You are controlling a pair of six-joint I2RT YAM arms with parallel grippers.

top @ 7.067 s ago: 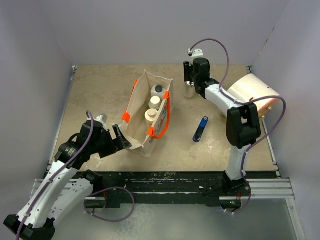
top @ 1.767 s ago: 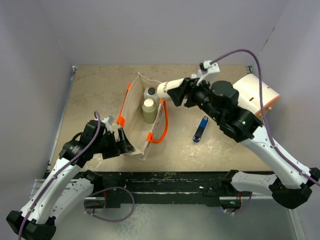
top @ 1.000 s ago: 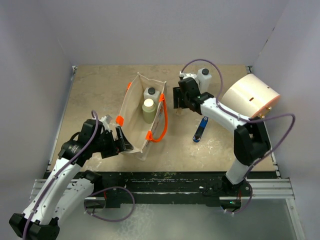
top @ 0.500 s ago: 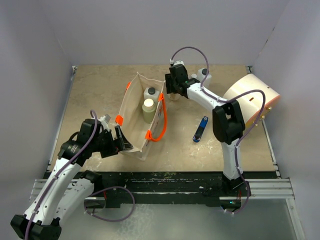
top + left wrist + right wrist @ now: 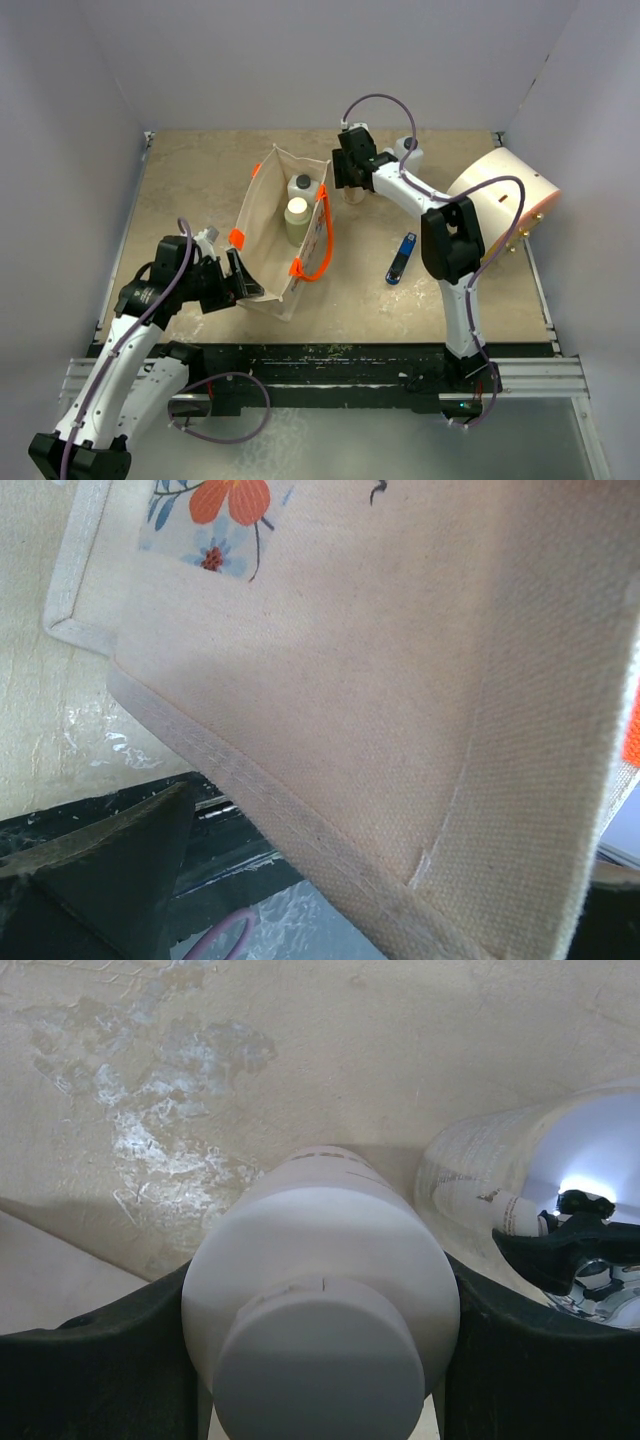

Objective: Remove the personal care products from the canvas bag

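Top view first. A couple of seconds back the right arm had a bottle up over the canvas bag (image 5: 268, 272). Now the right gripper (image 5: 349, 186) has swung past the bag's far right corner and sits low over the table (image 5: 200, 190), with the pale round bottle (image 5: 352, 197) under it. It has barely shifted in the last half second, so my guess is it's setting the bottle down.

Seven seconds ago the bag held three bottles. Two are left in the open mouth: a white dark-capped bottle (image 5: 303, 186) and a beige bottle (image 5: 296, 219) just in front of it. What looks like another white bottle (image 5: 408, 153) stands behind the arm. So that's one more out and two to go.

The left gripper (image 5: 238, 282) is still at the bag's near lower corner, same as before.

Left wrist view is mostly canvas, with a bit of floral print up top and a seam running down. One dark finger (image 5: 100, 870) shows at lower left and a sliver at the far right. I can't tell whether it's actually pinching the cloth or just straddling it.

Right wrist view looks straight down the pale round bottle. Both fingers (image 5: 90, 1360) press against its sides, so it's firmly held. A shiny bottle (image 5: 480, 1190) stands just beside it on the table – releasing too close could knock that one.
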